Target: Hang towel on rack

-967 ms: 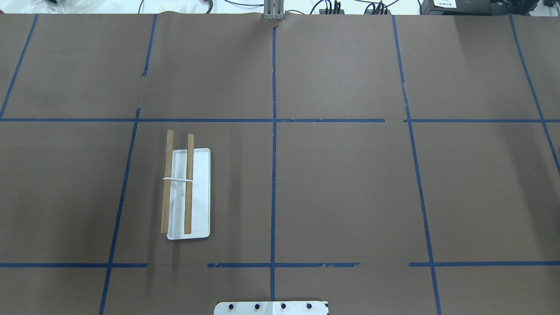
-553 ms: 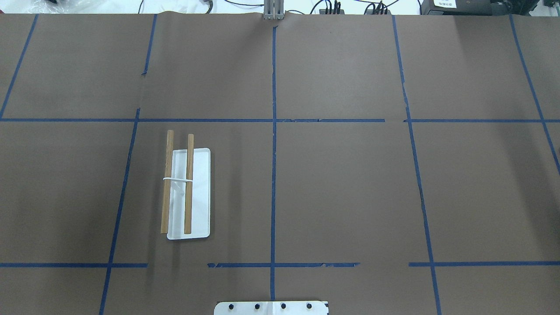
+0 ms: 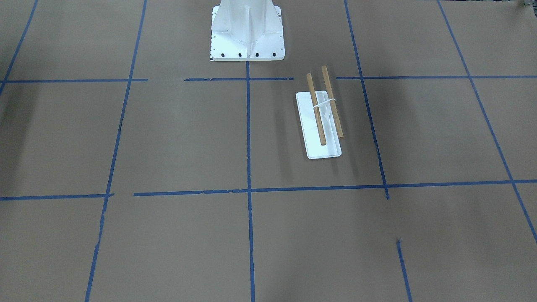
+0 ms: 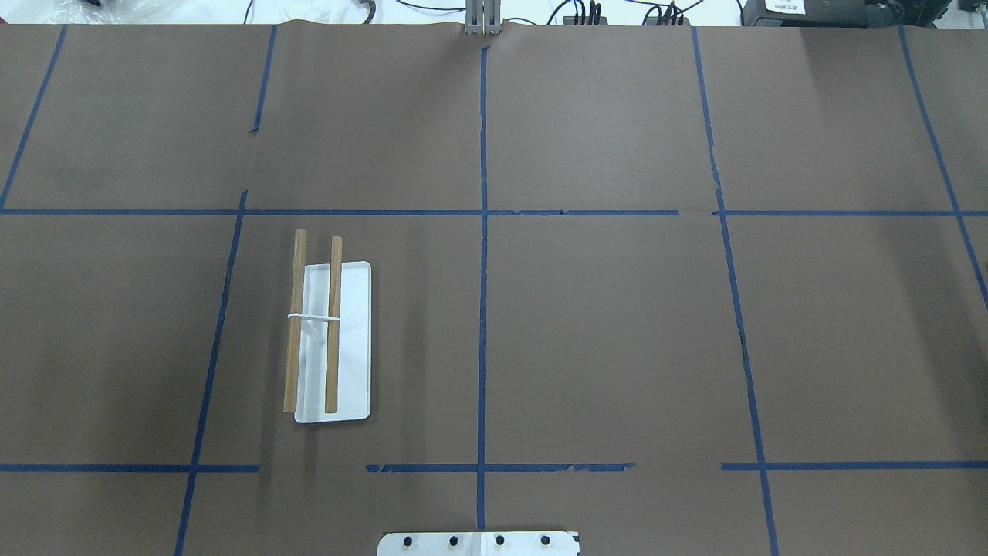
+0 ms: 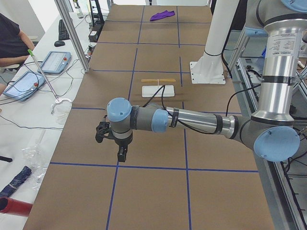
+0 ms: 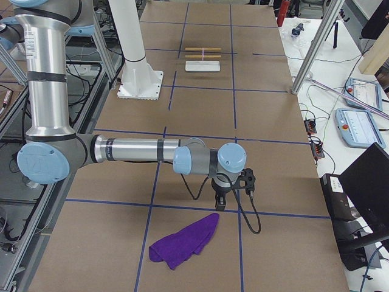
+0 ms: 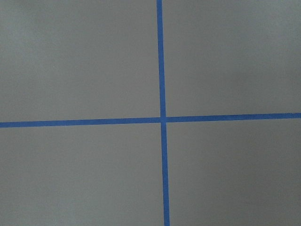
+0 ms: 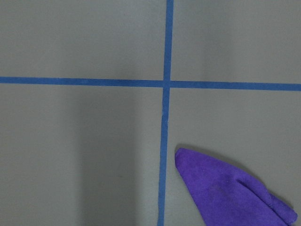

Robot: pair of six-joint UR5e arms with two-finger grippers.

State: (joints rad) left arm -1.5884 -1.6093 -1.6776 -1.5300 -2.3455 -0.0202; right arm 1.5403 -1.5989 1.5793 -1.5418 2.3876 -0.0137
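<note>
Neither pair of jaws shows well enough to judge: both grippers appear only in the side views, so I cannot tell whether they are open or closed. Nothing can be seen in either one.

The right gripper (image 6: 220, 205) points down over a crossing of blue tape (image 8: 165, 84) at the table's right end. The purple towel (image 6: 185, 242) lies crumpled flat on the table (image 4: 617, 309) just beside that gripper, on its side toward the table's right end. In the right wrist view the towel's (image 8: 230, 188) pointed corner sits close to a tape line without touching it.

The left gripper (image 5: 122, 154) points down over the left end, above another tape crossing (image 7: 162, 117); its wrist camera sees only brown paper and tape.

The rack (image 4: 332, 340) stands on the left half of the table, near the robot's side, well apart from the towel. Its two wooden dowels lie parallel over the flat white base, joined by a thin white support, and both are bare. The white pedestal (image 3: 246, 29) is bolted down to the right of the rack, at the table's near edge.
</note>
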